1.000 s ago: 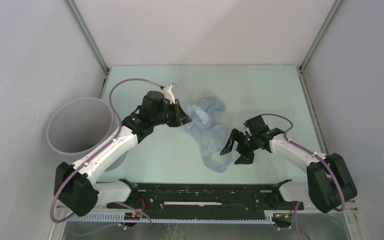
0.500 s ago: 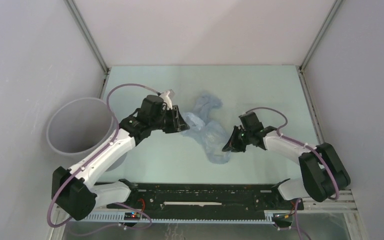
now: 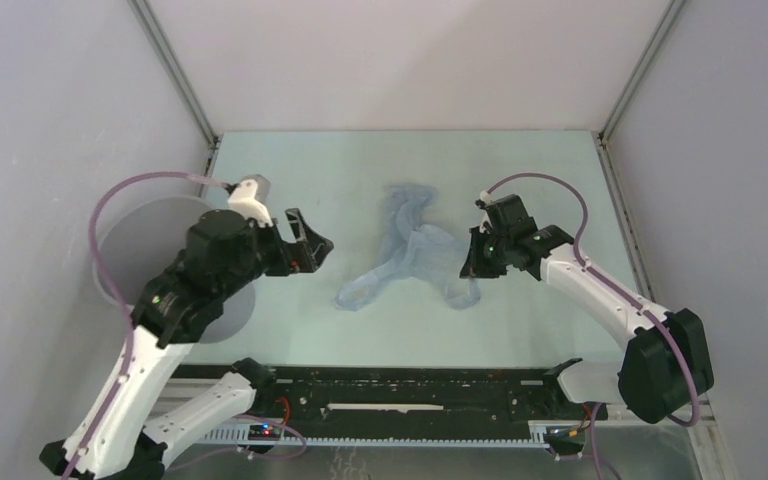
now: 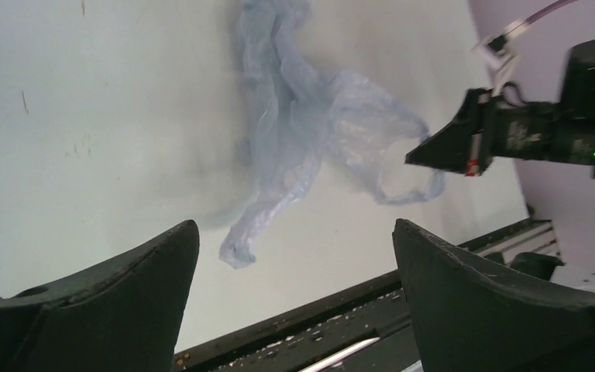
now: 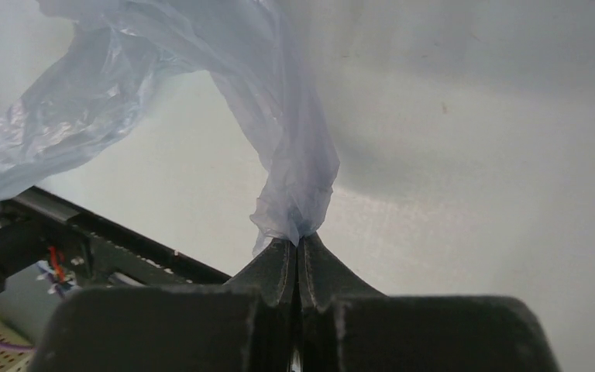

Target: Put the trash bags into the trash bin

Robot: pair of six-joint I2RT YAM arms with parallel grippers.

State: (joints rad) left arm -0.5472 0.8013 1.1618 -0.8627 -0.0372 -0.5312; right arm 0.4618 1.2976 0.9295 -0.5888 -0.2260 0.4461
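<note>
Leftmost in my overhead view, behind the left jaws, the trash bin stands at the edge of the surface, partly covered by the left arm. The left jaws stand wide with nothing between them, just right of the bin's rim. Well to their right the trash bag spreads over the surface, outside the bin, with one loose tail pointing toward the left jaws. At its right end the right jaws, on the right arm, are pinched together on a bunched fold of film, which my wrist view shows gathered at their tips.
</note>
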